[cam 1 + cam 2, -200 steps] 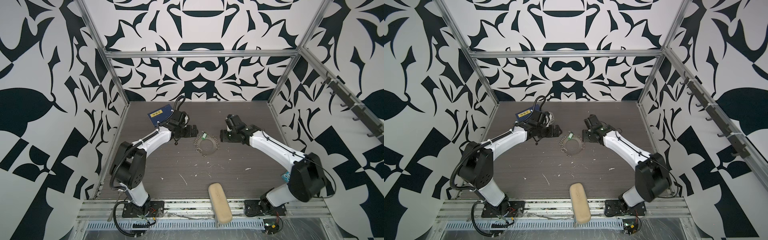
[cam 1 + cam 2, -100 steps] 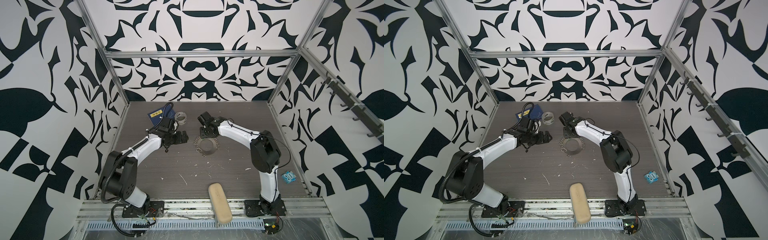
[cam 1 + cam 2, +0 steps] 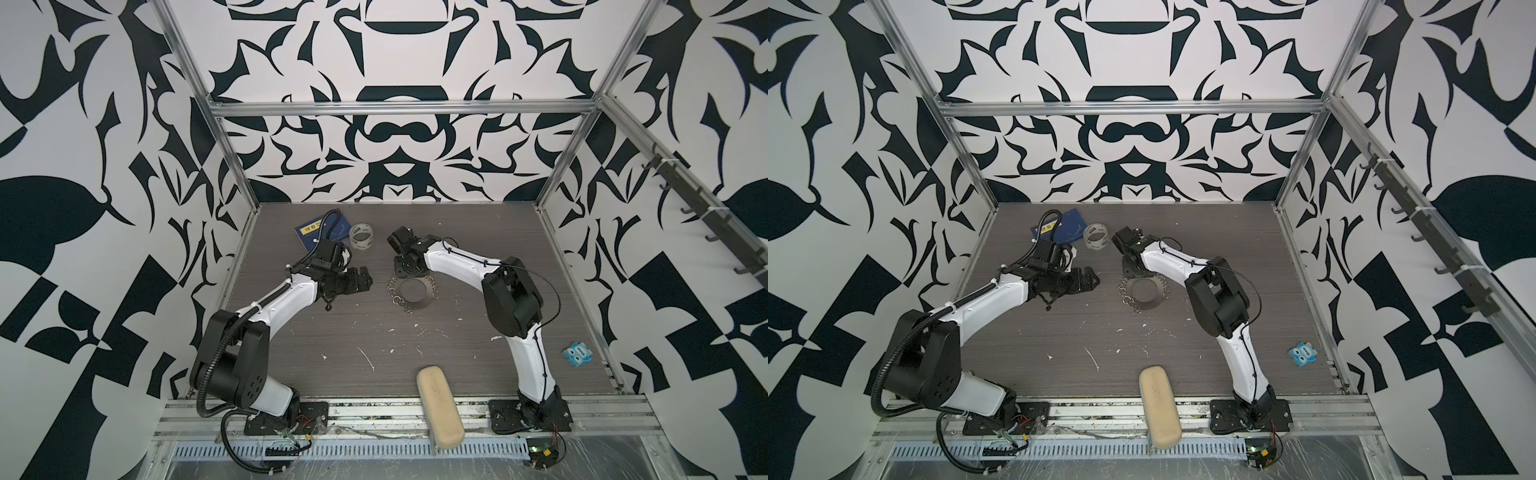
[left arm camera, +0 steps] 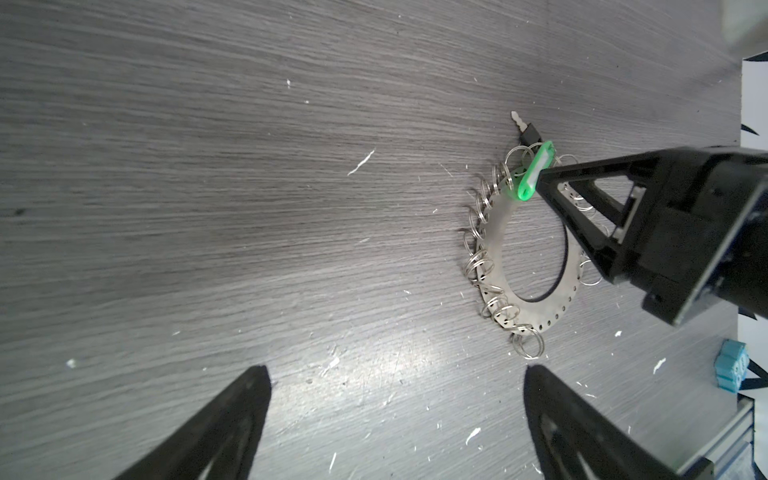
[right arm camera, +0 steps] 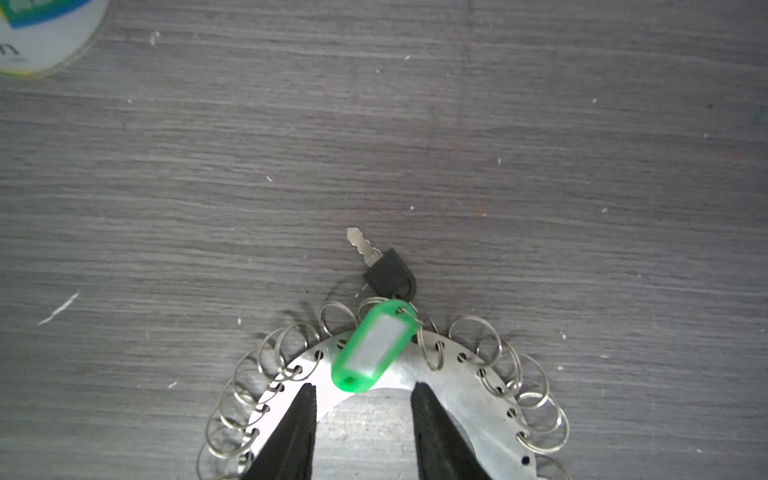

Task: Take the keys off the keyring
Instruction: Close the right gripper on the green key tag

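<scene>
Left gripper has backed off to the keyring's 9 o'clock. It sits well apart with jaws spread wide and nothing in them. That retreat uncovered the tape roll out at 11. Keyring lies flat on the table, unmoved. Right arm just swung round to the ring's 12 o'clock. Right gripper is over the rim, jaws narrowing and only part open, straddling the keys, not clamped. I read this as the pick starting, with nothing off yet. The green tag's long axis runs radially across the disc band, free end toward the hole. The black-headed key lies beyond the rim, blade pointing outward.
</scene>
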Controlling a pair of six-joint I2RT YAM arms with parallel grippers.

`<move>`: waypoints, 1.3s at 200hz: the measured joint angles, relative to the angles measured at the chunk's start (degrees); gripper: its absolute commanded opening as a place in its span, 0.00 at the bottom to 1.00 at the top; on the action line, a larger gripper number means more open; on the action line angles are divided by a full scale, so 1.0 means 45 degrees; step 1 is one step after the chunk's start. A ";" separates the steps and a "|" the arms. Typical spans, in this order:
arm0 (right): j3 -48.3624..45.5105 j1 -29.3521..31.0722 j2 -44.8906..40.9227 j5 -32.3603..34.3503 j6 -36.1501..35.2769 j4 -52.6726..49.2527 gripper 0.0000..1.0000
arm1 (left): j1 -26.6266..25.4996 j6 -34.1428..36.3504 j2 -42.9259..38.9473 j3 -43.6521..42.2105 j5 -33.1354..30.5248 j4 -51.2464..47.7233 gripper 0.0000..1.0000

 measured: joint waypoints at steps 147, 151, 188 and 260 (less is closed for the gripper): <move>0.0826 -0.0005 0.1107 0.0165 -0.0053 0.0146 0.36 | 0.0034 0.0019 0.0000 0.0000 0.0024 -0.0005 0.99; 0.0855 0.0000 0.1122 0.0204 -0.0058 0.0126 0.34 | 0.0034 0.0019 0.0000 0.0000 0.0024 -0.0005 0.99; 0.0928 -0.0005 0.1122 0.0491 -0.0243 -0.0058 0.17 | 0.0039 0.0087 0.0000 0.0000 0.0019 -0.0015 0.99; 0.0981 -0.0005 0.0782 0.0903 -0.0495 -0.0316 0.18 | 0.0049 0.0102 -0.0170 0.0000 0.0015 -0.0102 0.99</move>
